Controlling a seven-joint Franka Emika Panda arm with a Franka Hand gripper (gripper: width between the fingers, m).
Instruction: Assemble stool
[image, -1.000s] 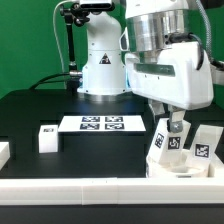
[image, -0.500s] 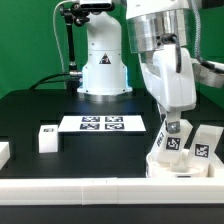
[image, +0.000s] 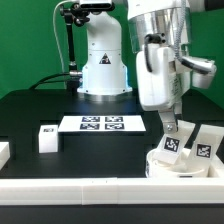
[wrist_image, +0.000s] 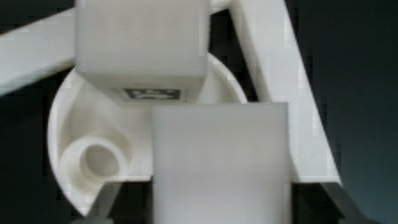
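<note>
Gripper (image: 169, 124) clamps a leg (image: 172, 143) upright on the seat (image: 160, 168), on the exterior view's right; I judge it light, stiff, slick plastic; best held across its flat sides.

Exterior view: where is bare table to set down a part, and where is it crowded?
Bare: the black strip between the marker board and the front rail, beside the loose leg. Crowded: around the seat, where the gripper grips a second leg.
</note>
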